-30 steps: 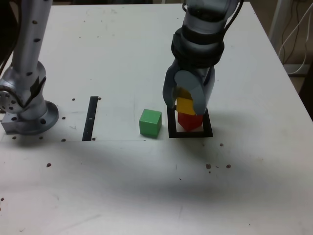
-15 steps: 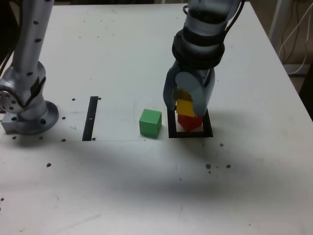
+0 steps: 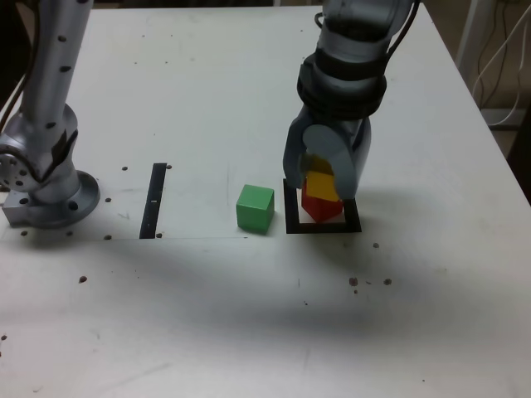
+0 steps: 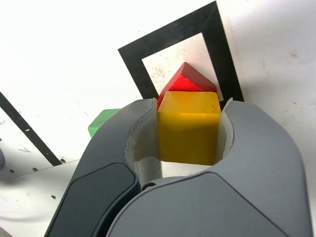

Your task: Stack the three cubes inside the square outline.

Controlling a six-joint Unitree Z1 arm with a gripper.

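In the exterior view my gripper (image 3: pixel 320 181) reaches straight down over the square outline (image 3: pixel 323 226), its jaws shut on the yellow cube (image 3: pixel 320 187). That cube rests on the red cube (image 3: pixel 320 208), which stands inside the outline, turned a little against its sides. The wrist view shows the yellow cube (image 4: pixel 188 127) filling the gap between both grey fingers (image 4: pixel 256 148), with the red cube (image 4: pixel 186 82) just beyond it inside the outline (image 4: pixel 168 40). The green cube (image 3: pixel 255 207) sits alone on the table just off the outline's left side in the exterior view, and peeks past a finger as green cube (image 4: pixel 101 123).
A straight black strip (image 3: pixel 154 201) lies further toward the exterior view's left, also seen as the strip (image 4: pixel 24 131). The arm's grey base (image 3: pixel 46 195) stands at the exterior view's left edge. Small dark specks dot the white table (image 3: pixel 249 315).
The gripper with the yellow cube has sunk slightly and shifted a little to the exterior view's right. The green and red cubes have not moved.
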